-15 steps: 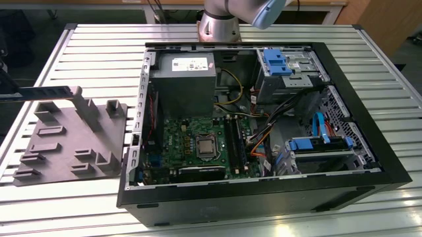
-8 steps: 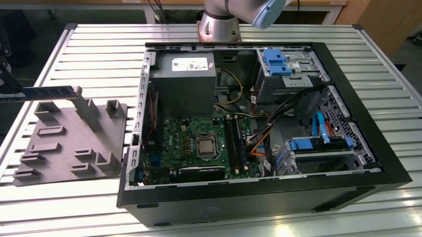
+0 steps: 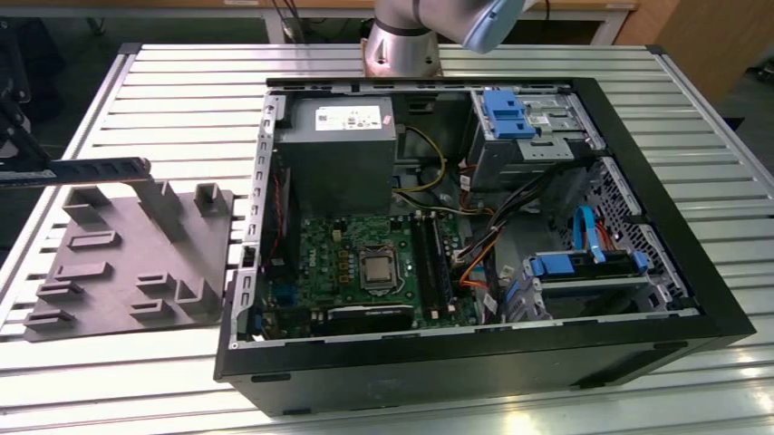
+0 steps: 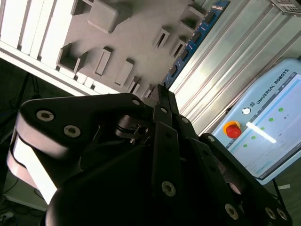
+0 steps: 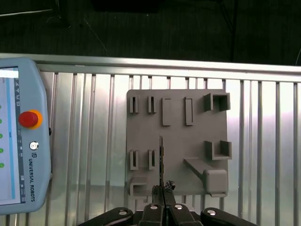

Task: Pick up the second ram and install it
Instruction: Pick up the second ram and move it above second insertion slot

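One gripper (image 3: pixel 22 174) on this rig, and it's pinched narrow on the second ram (image 3: pixel 103 169), holding the stick by one end so it lies flat and level. In the exterior view that's way over at 9 o'clock, above the far edge of the grey holder tray (image 3: pixel 133 272), which sits on the slatted metal table (image 3: pixel 181 82). Can't really tell from there whether the stick's free end touches the upright post under it or just hangs over it. In the first wrist view the fingers (image 5: pixel 156 207) meet on the ram (image 5: pixel 161 155), which shows edge-on as a thin dark line across the tray (image 5: pixel 178 136), running between the little slot blocks. The second wrist view has the gripper (image 4: pixel 162 92) with the ram (image 4: pixel 195 44) sticking out past it, chips visible along the board, tray (image 4: pixel 136 28) just beside it. The teach pendant (image 5: pixel 23 141) lies on the table well apart from the tray. The open PC case (image 3: pixel 484 362) fills the middle of the exterior view, from about 3 o'clock across, with the motherboard (image 3: pixel 339 263) inside and the long black memory slots (image 3: pixel 430 263) at 3 o'clock of the CPU socket (image 3: pixel 377 269). So the ram is nowhere near the slots, well apart from the case.
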Controlling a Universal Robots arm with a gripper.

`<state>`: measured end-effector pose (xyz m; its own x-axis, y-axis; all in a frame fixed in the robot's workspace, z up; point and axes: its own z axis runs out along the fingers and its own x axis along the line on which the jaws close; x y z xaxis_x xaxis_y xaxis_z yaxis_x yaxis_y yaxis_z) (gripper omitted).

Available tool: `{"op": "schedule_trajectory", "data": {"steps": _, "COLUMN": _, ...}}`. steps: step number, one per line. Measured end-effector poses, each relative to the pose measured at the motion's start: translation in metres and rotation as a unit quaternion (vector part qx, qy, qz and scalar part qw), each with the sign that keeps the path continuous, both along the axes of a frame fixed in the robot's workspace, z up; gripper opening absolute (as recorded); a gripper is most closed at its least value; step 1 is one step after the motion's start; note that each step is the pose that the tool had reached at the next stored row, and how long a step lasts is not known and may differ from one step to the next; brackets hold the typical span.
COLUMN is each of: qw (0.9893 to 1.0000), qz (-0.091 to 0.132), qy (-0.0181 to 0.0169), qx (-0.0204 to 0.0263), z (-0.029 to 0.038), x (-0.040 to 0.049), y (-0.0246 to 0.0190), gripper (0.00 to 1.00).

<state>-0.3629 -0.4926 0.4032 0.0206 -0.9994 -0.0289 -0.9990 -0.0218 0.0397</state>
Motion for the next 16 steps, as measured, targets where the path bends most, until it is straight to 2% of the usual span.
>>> {"op": "schedule_trajectory", "data": {"steps": 16, "qw": 1.0, "qz": 0.0, "qy": -0.0001, "qx": 0.0, "z": 0.0, "x": 0.0111, "y": 0.0, "gripper": 0.12}}
